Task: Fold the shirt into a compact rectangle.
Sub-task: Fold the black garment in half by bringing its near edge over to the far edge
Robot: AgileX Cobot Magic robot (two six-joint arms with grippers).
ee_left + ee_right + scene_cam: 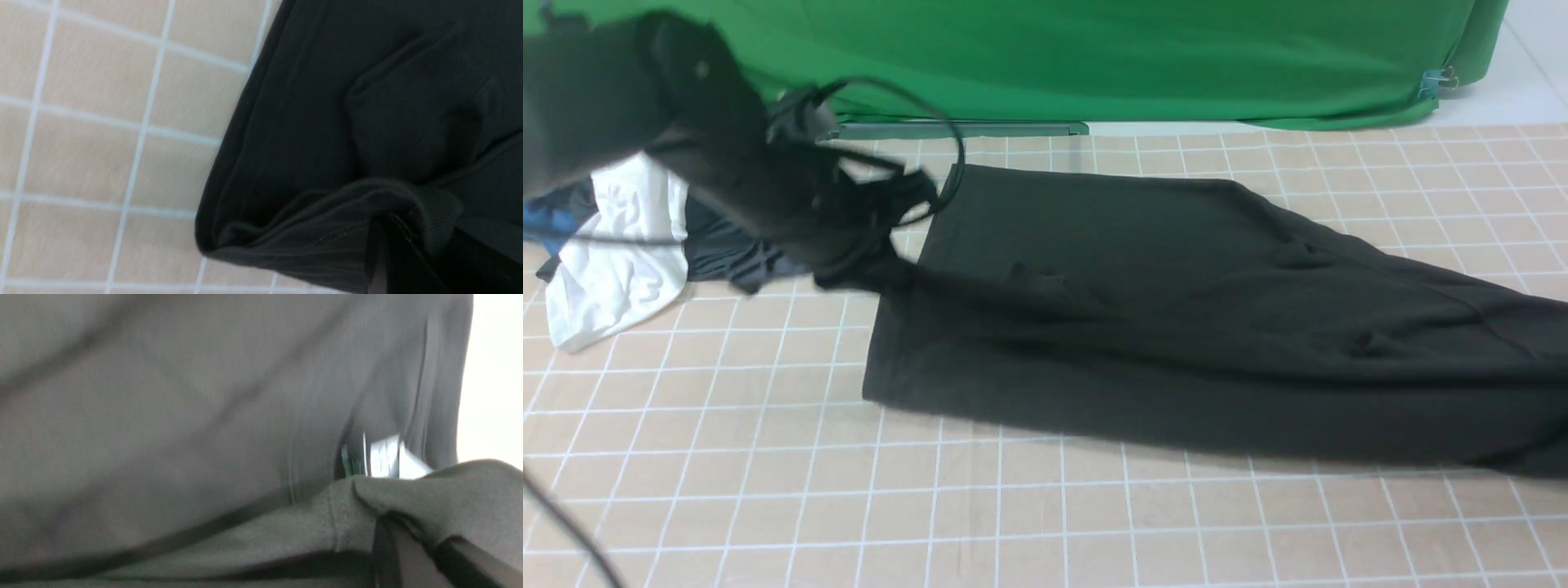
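Looking from the far left of the front view, I see a crumpled white shirt (613, 253) lying on the gridded bench (768, 490), with a dark garment (727, 257) bunched just beside it. My left arm (686, 122) crosses above both as a blurred black shape, reaching down to the near-left far corner of the black shirt (1176, 327). In the left wrist view the left fingers (408, 261) are closed tight on a bunched fold of that shirt, a ribbed edge of cloth gathered right at the grip and lifted off the bench. From there the shirt's lifted edge stretches above the bench toward my right gripper and runs off the right edge of the front view. A green cloth (1094, 57) hangs behind it, held by a clip (1437, 82) at its right corner. My right arm is outside the front view. In the right wrist view the right fingers (394, 559) are pinched shut on the shirt's fabric, which drapes over them, with a white label (384, 461) showing just beyond the grip.
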